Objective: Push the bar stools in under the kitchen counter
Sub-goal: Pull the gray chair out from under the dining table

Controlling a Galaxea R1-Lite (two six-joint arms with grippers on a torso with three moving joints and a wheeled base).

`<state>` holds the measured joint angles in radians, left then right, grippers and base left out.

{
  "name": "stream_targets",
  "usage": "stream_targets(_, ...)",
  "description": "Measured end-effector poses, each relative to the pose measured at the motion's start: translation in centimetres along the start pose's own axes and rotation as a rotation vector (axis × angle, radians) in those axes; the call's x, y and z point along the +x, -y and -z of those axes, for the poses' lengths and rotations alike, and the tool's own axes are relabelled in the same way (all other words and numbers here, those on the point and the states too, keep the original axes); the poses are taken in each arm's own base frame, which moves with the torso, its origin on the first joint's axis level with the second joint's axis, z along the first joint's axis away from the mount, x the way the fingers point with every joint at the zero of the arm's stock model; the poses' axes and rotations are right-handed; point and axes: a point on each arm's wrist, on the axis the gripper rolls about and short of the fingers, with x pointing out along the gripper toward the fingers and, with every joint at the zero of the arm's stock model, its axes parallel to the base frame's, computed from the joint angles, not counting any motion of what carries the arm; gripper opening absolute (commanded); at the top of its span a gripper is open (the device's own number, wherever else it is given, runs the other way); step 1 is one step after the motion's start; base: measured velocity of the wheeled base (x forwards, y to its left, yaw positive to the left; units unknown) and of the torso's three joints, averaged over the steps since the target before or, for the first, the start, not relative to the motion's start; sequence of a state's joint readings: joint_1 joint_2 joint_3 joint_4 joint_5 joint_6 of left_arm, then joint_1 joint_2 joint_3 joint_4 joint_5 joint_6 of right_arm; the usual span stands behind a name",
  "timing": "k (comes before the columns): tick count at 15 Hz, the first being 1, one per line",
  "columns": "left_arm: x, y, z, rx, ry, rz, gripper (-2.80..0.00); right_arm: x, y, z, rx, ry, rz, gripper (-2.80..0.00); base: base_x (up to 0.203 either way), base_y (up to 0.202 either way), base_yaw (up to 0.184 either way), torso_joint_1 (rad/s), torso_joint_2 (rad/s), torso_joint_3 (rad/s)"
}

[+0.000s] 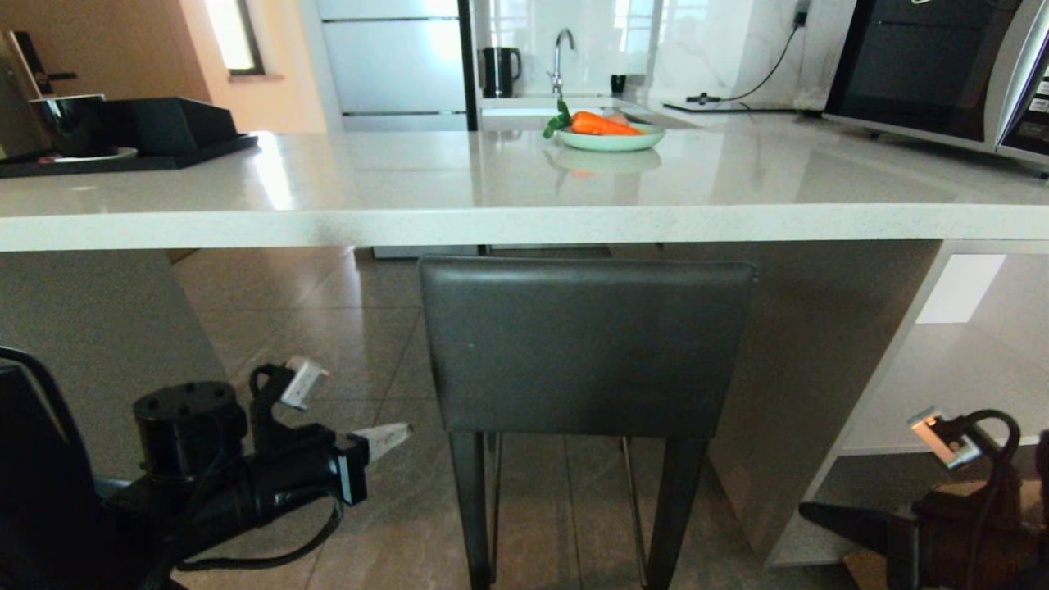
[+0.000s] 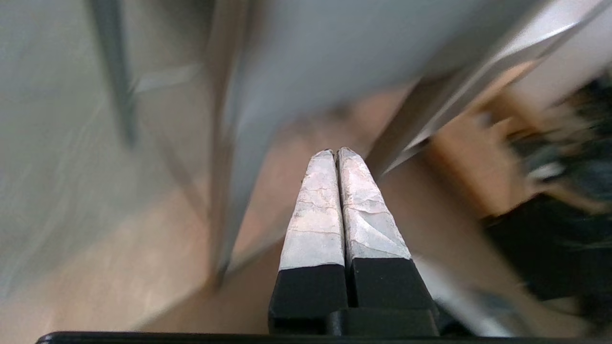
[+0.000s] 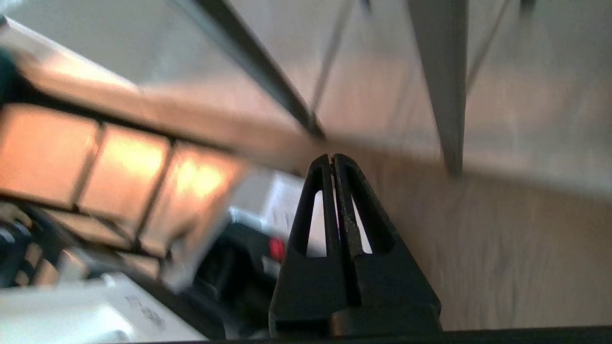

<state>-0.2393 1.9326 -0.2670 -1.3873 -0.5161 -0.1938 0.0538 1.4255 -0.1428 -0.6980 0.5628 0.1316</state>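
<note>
stool: dark grey bar stool [image 1: 586, 344], square back, upright on the floor [image 1: 344, 328], centred in front of the kitchen counter [image 1: 524, 221]; top of its back sits just below the counter's front edge; legs run down out of view
teal stool: not seen in any view
counter: glossy white slab, thick front edge, grey-brown slab leg [image 1: 811, 393] to the right of the stool, open white shelving [image 1: 967, 360] further right
plate: pale green plate [image 1: 610, 138] toward the counter's far edge, about mid-length; holds a carrot [image 1: 602, 124] with green top
tray: black tray [image 1: 123, 156] at the counter's left end; carries a dark cup on a saucer [image 1: 74, 123] and a black box [image 1: 168, 123]
microwave: microwave [image 1: 942, 65] at the counter's right far corner
back worktop: kettle [image 1: 500, 70] and tap [image 1: 561, 57] behind the counter
left gripper: left gripper [image 2: 337, 153] low, left of the stool, apart from it; fingers [image 2: 315, 210] pressed together, nothing between them
right gripper: right gripper [image 3: 333, 156] low, right of the stool, near the slab leg; fingers closed tip to tip, empty
</note>
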Motion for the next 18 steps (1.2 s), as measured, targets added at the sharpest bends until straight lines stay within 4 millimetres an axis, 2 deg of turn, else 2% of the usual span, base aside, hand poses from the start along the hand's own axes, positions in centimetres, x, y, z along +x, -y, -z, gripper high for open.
stream_targets(3,2.4,0.0,5.3,-0.016,-0.136,-0.166,-2.80,1.6,-0.5,1.8,-0.015,-0.090,0.103,-2.80,0.000,0.000,0.000,0.000,0.00,0.000)
stream_targets(6,3.7,0.3,8.5,-0.077,-0.221,-0.291,-2.80,3.3,-0.6,2.5,-0.017,-0.093,0.186,-2.80,0.000,0.000,0.000,0.000,0.00,0.000)
stream_targets(9,5.5,-0.5,9.8,-0.070,-0.225,-0.351,-2.80,6.1,-0.3,3.7,0.014,-0.108,0.237,-2.80,0.000,0.000,0.000,0.000,0.00,0.000)
stream_targets(12,7.1,-1.1,10.7,-0.061,-0.220,-0.376,-2.80,10.5,0.5,6.4,0.020,-0.157,0.359,-2.80,0.000,0.000,0.000,0.000,0.00,0.000)
stream_targets(15,7.8,0.0,11.3,-0.115,-0.228,-0.347,-2.80,13.3,0.8,9.3,0.047,-0.192,0.453,-2.80,0.000,0.000,0.000,0.000,0.00,0.000)
stream_targets(16,8.0,0.6,11.2,-0.137,-0.218,-0.330,0.00,13.7,0.5,9.6,0.051,-0.181,0.458,-2.80,0.000,0.000,0.000,0.000,0.00,0.000)
stream_targets(17,8.4,1.2,11.0,-0.139,-0.206,-0.311,0.00,14.0,0.0,9.6,0.045,-0.154,0.450,-2.80,0.000,0.000,0.000,0.000,0.00,0.000)
stream_targets(18,8.7,1.6,10.9,-0.132,-0.193,-0.299,0.00,14.3,-0.8,9.1,0.029,-0.112,0.431,0.00,0.000,0.000,0.000,0.000,0.00,0.000)
